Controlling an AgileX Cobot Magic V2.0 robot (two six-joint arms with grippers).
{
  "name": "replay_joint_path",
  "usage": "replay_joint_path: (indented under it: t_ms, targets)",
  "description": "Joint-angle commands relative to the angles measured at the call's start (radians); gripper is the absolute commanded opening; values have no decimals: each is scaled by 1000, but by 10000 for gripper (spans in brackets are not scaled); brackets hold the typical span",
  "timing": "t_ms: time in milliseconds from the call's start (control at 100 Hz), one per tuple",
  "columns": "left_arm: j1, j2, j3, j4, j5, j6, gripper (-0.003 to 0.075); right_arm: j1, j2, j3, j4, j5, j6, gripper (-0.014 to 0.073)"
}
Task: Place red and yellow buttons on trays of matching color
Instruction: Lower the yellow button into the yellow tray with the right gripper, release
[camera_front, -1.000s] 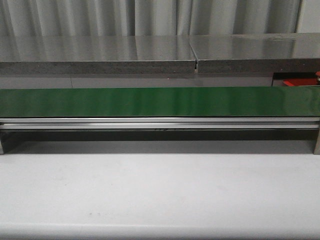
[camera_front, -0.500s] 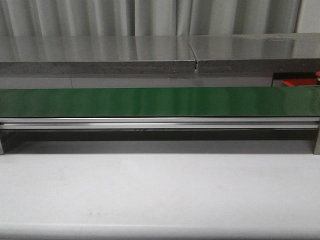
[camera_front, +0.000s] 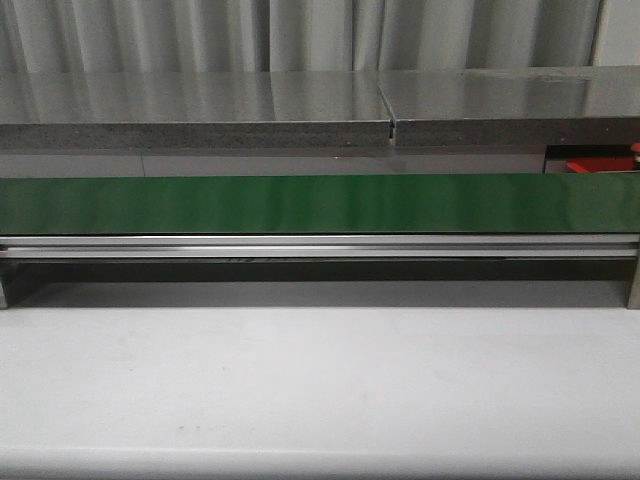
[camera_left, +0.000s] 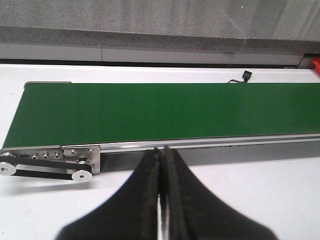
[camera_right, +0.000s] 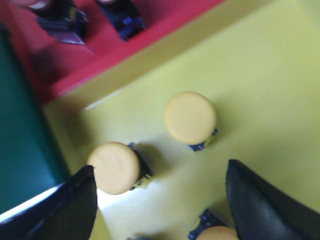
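Note:
In the right wrist view my right gripper (camera_right: 161, 170) is open over the yellow tray (camera_right: 260, 75), its fingers wide apart with nothing between them. Three yellow buttons stand in that tray: one (camera_right: 190, 117) beyond the fingers, one (camera_right: 114, 167) close to one finger, and one (camera_right: 217, 234) cut off by the frame edge beside the other finger. The red tray (camera_right: 115, 50) adjoins it and holds two dark button bodies (camera_right: 62, 20) whose caps are mostly out of frame. My left gripper (camera_left: 161, 150) is shut and empty above the white table, just short of the belt's rail.
The long green conveyor belt (camera_front: 320, 203) runs across the table with nothing on it; its pulley end (camera_left: 50, 162) shows in the left wrist view. A grey counter (camera_front: 200, 110) lies behind. A strip of the red tray (camera_front: 600, 165) shows at the far right.

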Motion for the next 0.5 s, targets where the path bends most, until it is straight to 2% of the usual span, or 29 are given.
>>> replay_joint_path:
  t_ms: [0, 300, 490]
  targets:
    - [-11, 4, -26, -16, -69, -1, -19, 52, -121, -32, 16, -35, -16, 542]
    - [-11, 4, -26, -16, -69, -1, -19, 311, -379, -17, 15, 15, -91, 542]
    - [-11, 4, -26, -16, -69, -1, -19, 429, -555, 84, 10, 26, -140, 542]
